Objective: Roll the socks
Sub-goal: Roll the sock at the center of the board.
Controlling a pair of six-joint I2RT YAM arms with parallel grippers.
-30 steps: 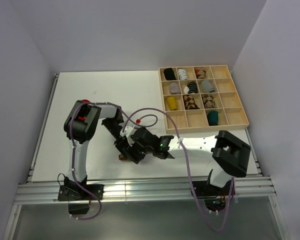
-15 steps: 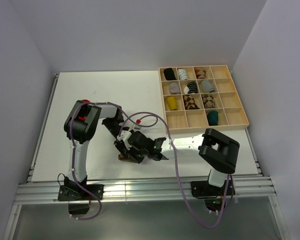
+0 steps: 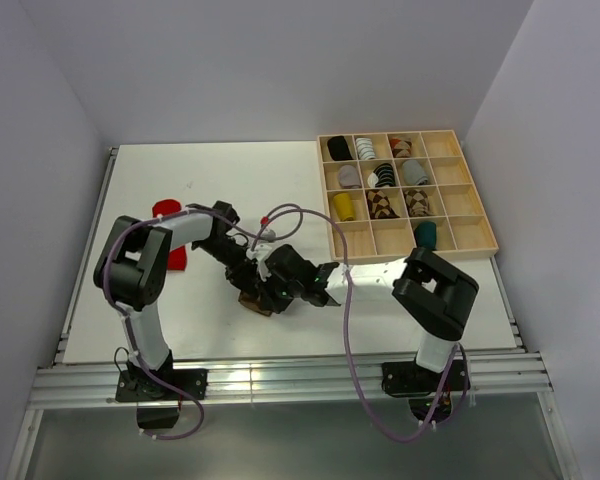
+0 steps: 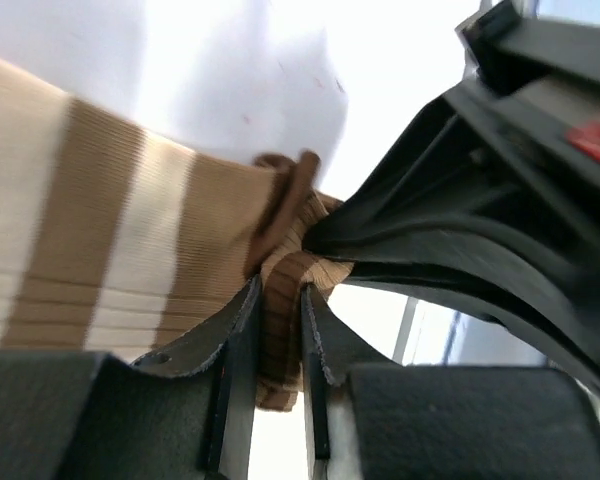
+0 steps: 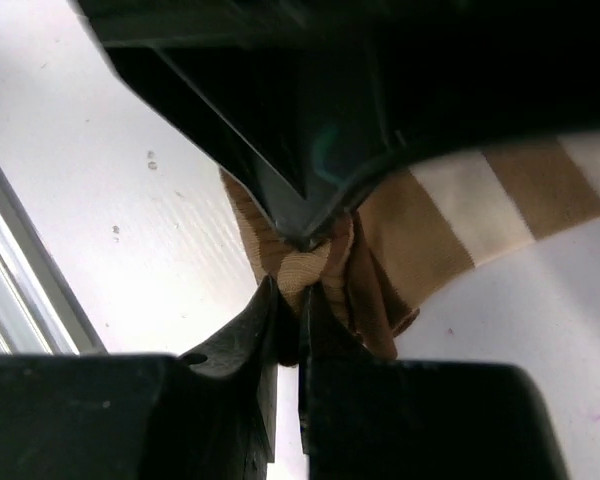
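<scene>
Meeting over the near middle of the table (image 3: 230, 180), the left gripper (image 3: 252, 288) and right gripper (image 3: 272, 295) crowd one end of the striped sock (image 3: 255, 303). That looks like a handover to keep the roll from springing loose. The red sock (image 3: 166, 209) lies well apart on the left, under the left arm, and the teal sock (image 3: 425, 235) sits in a compartment of the tray (image 3: 323, 190).

On to the left wrist: its jaws stand narrow with a brown fold filling the gap and touching both sides, so I call it a pinch. The striped length runs off flat to the left.

Right wrist now: the fingers (image 5: 270, 320) are pressed almost together on a thin tuck of the same sock, with the other gripper's black body right above.

Against a second back, the left arm's shoulder has swung left, baring the red sock, and the right arm's elbow has drawn in; the meeting spot has barely shifted.
</scene>
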